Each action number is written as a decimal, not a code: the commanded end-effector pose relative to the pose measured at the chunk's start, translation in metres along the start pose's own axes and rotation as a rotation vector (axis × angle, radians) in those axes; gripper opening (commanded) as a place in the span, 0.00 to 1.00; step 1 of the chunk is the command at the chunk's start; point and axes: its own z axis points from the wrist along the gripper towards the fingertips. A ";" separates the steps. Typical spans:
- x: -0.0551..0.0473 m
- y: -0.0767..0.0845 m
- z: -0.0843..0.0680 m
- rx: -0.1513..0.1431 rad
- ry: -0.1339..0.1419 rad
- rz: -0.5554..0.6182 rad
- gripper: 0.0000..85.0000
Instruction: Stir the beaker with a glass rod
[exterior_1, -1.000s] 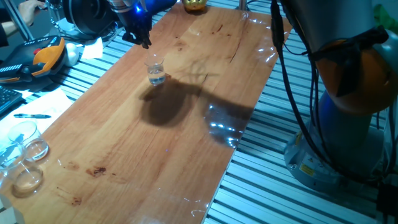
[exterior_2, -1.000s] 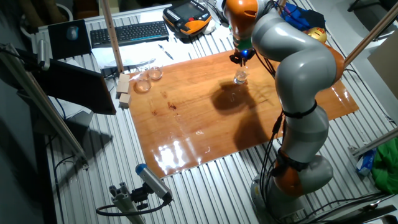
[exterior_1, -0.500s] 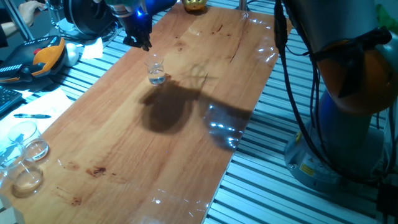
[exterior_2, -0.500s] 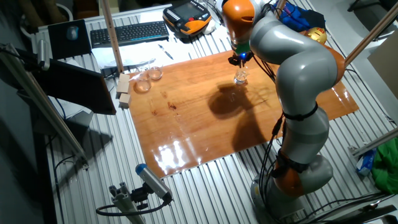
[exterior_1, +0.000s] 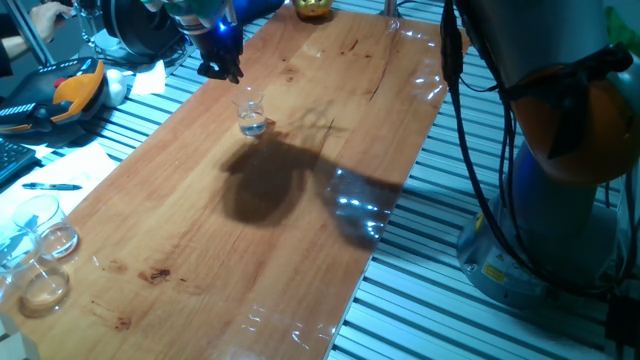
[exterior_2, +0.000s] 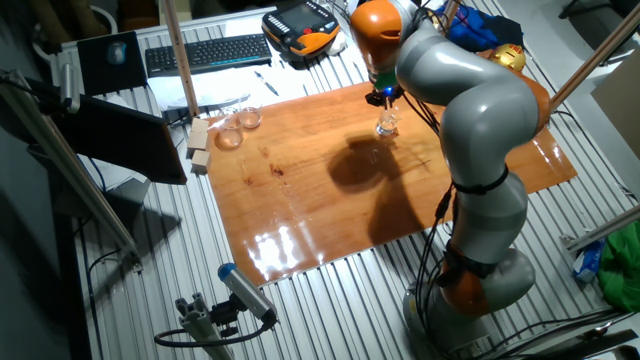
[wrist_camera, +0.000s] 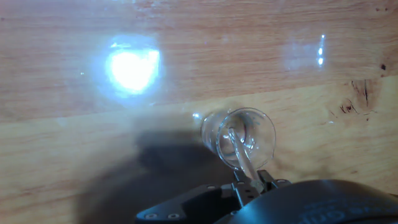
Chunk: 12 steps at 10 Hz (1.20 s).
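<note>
The small clear beaker (exterior_1: 251, 114) stands on the wooden board toward its far left side; it also shows in the other fixed view (exterior_2: 386, 124) and from above in the hand view (wrist_camera: 239, 137). My gripper (exterior_1: 224, 68) hangs just above and behind it, shut on the glass rod (wrist_camera: 239, 155). The thin clear rod runs from the fingertips (wrist_camera: 247, 184) down into the beaker's mouth, its lower end inside the glass. The gripper also shows in the other fixed view (exterior_2: 384, 97). The rod is only faintly visible in the fixed views.
Larger clear glass dishes (exterior_1: 38, 250) sit at the board's near left corner, also seen in the other fixed view (exterior_2: 238, 125) beside wooden blocks (exterior_2: 199, 146). A keyboard (exterior_2: 205, 53), an orange-black pendant (exterior_1: 72, 88) and papers lie off the board. The arm's base (exterior_1: 560, 180) stands at right.
The gripper with the rod has drifted slightly down; the arm's shadow on the board has shifted a little. The beaker has stayed in place.
</note>
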 end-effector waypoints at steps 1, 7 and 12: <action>0.000 0.000 0.001 -0.003 0.010 0.003 0.00; 0.003 0.001 0.003 0.006 0.031 0.005 0.00; 0.004 0.006 0.001 0.042 0.024 0.017 0.00</action>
